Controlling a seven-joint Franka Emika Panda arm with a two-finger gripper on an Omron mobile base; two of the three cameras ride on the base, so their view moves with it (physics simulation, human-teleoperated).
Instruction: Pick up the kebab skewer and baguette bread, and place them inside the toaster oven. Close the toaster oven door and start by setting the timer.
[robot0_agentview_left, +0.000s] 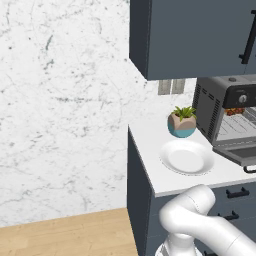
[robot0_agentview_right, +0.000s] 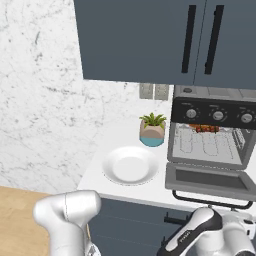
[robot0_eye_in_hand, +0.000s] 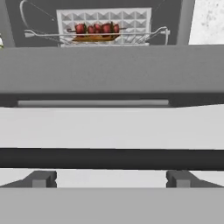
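The toaster oven (robot0_agentview_right: 212, 135) stands on the white counter (robot0_agentview_left: 150, 145) below the blue-grey cabinets (robot0_agentview_right: 150, 40), with its door (robot0_agentview_right: 210, 181) folded down flat toward the robot. In the hand view the door (robot0_eye_in_hand: 109, 70) spans the frame as a wide grey panel, and its dark bar handle (robot0_eye_in_hand: 109, 158) crosses just above the two dark fingertips (robot0_eye_in_hand: 41, 178), which stand far apart below the bar, its two ends out of frame; the gripper (robot0_eye_in_hand: 109, 179) is spread wide and grasps nothing, and whether a tip touches the bar cannot be told.

Beyond the door, deep in the cavity, the skewer (robot0_eye_in_hand: 97, 29) of red-brown chunks lies across the wire rack (robot0_eye_in_hand: 96, 37), with the orange baguette (robot0_eye_in_hand: 94, 38) directly under or beside it; the two touch or overlap. Both lie well apart from the gripper, straight ahead of it, with the whole door between. From the right base view the skewer (robot0_agentview_right: 206, 128) shows as a dark red strip at the upper back of the cavity, just under the row of three knobs (robot0_agentview_right: 218, 116); from the left base view it is a red spot (robot0_agentview_left: 234, 112) behind the oven's front edge.

To the oven's left, a white plate (robot0_agentview_right: 130, 166) rests near the counter's front edge, and a small potted plant (robot0_agentview_right: 152, 130) stands behind it, near the oven's slotted side (robot0_agentview_left: 206, 112). The white arm (robot0_agentview_right: 210, 235) reaches low in front of the door.
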